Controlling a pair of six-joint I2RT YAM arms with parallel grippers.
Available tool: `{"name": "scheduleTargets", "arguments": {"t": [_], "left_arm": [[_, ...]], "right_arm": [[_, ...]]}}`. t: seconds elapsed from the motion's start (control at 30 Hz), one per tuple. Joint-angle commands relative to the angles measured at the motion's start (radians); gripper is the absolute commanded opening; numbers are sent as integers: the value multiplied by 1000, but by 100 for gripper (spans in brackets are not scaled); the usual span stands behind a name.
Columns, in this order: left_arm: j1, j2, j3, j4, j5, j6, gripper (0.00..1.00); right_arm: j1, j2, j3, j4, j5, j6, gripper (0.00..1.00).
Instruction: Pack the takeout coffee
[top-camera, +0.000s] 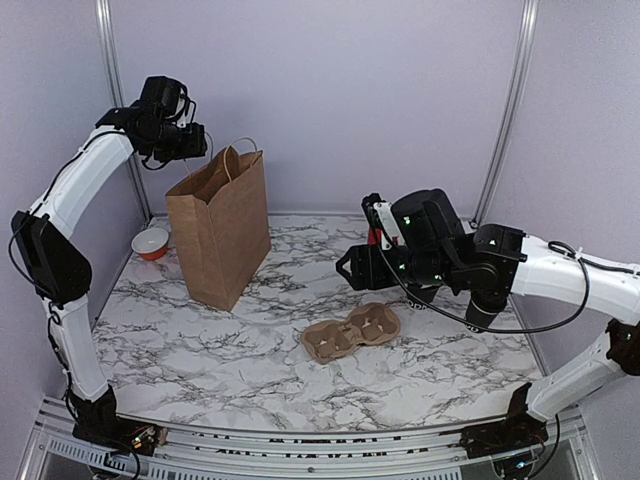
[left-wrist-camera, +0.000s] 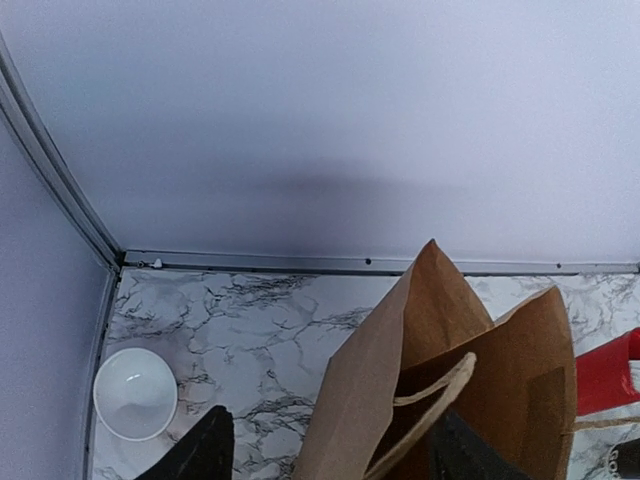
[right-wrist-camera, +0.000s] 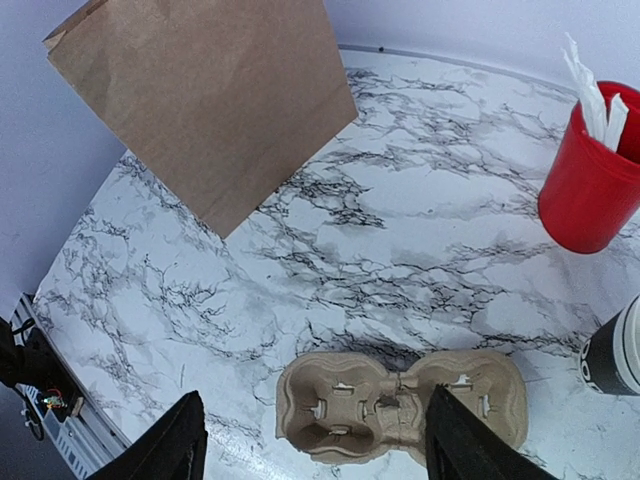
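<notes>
Top view: my left end effector (top-camera: 188, 140) hangs above the paper bag (top-camera: 220, 235). My right end effector (top-camera: 352, 268) hovers over the bench (top-camera: 200, 350) by the cup carrier (top-camera: 350, 335).

Left wrist: it gapes, empty, over the bag's mouth.

Right wrist: spread wide, nothing held.

I can spot the takeout coffee at the right edge of the right wrist view. I'd grip it upright.

One brown paper bag (top-camera: 220, 230), one cardboard cup carrier (top-camera: 352, 333), one white bowl (top-camera: 151, 242), one red cup (right-wrist-camera: 590, 190) and a takeout coffee.

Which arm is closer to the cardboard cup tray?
Right. The right gripper hovers over the cup tray; the left gripper is high over the paper bag.
</notes>
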Motion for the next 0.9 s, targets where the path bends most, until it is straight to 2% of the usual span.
{"name": "scheduleTargets", "arguments": {"t": [0.0,0.13,0.37,0.5,0.87], "left_arm": [[-1,31,26,-55,-3,40,61],[-3,19,-18,-63,12,40,53],[-4,-15,-59,-58,-8,61,16],[-5,-54,-54,-35,32,100,0],[-6,-234,-116,6,159,245,0]], "right_arm": [[8,-37,-9,-35,32,19,73],[8,-39,-7,-52,42,20,73],[9,-37,-14,-58,47,25,73],[9,-27,-12,-62,54,21,73],[10,-2,1,-90,61,11,73]]}}
